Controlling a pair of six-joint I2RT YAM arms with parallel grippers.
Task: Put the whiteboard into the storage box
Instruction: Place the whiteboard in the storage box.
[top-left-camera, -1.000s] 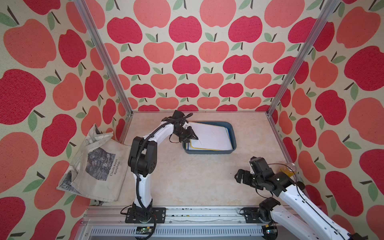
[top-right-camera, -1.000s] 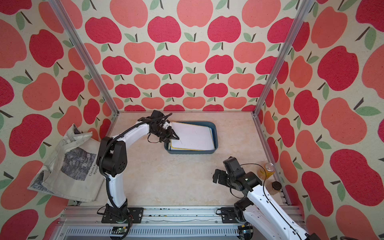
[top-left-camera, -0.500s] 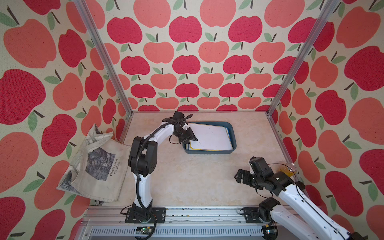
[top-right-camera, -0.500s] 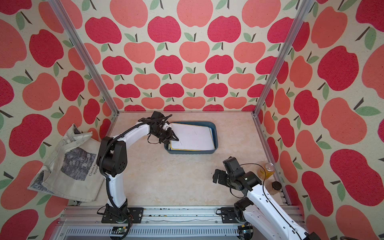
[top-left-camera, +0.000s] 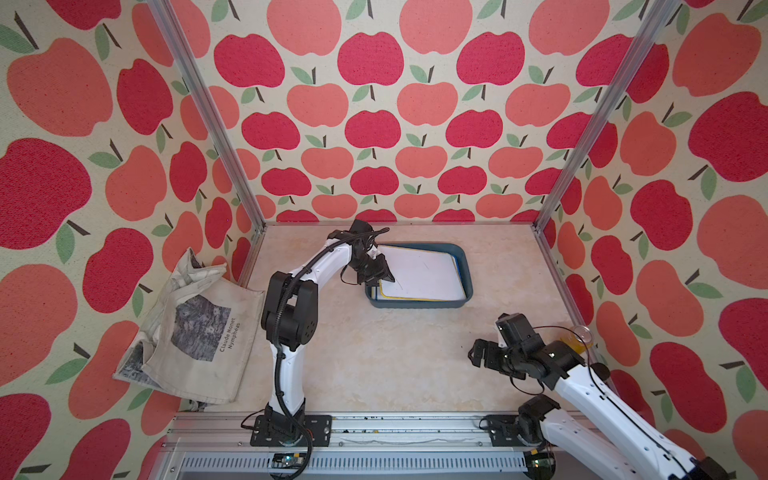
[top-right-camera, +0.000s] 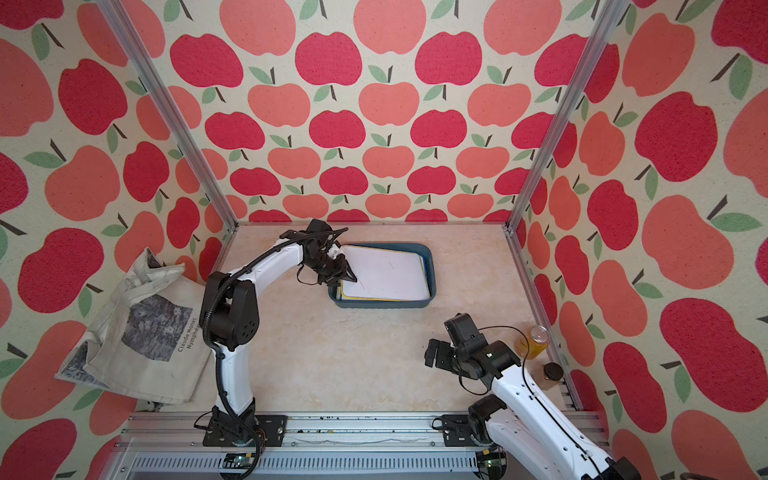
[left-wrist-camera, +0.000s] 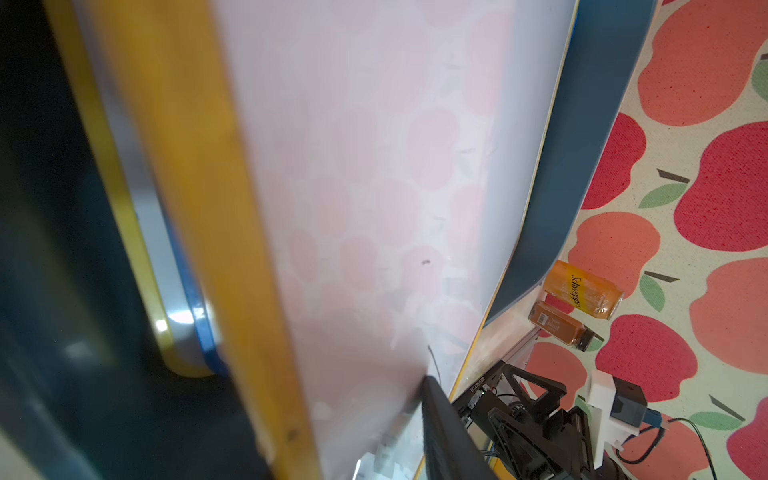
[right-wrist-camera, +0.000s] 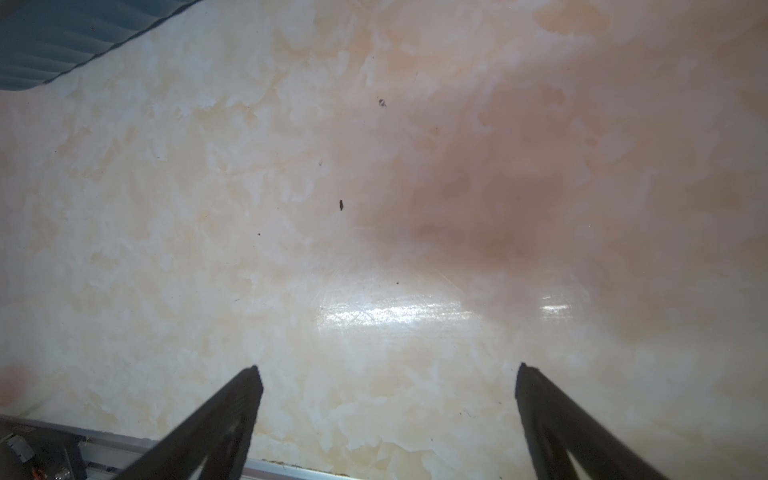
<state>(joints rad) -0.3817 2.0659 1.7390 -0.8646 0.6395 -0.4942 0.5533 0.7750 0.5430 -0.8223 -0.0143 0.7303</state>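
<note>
Storage box (top-left-camera: 415, 304) is seen on the far half of the table (top-left-camera: 395, 365), its near wall in plain sight in both top views. 3 boards are stacked inside it. The whiteboard (top-left-camera: 424, 270), with an orange frame, is on top and covers most of the interior. In the left wrist view a blue-framed board (left-wrist-camera: 195, 307) and a yellow-framed board (left-wrist-camera: 124, 208) are seen beneath it, and the top board's end on the left arm's side appears raised off them.

Nearer the front, a printed tote bag (top-left-camera: 195, 328) is draped over the table's left edge. 2 bottles are set by the right edge: an orange drink bottle (top-right-camera: 536, 340) and, nearer, a dark-capped jar (top-right-camera: 552, 372). Nothing is placed between them and the box.

The right gripper (right-wrist-camera: 386, 378) is held over bare tabletop, near the front, with its fingers spread wide and nothing between them. The left gripper (top-left-camera: 380, 272) is placed farther back, at the box's end wall, over the whiteboard's corner. 1 finger (left-wrist-camera: 440, 419) is seen against the white face. The other is hidden by the board, so whether the board is clamped cannot be told.
</note>
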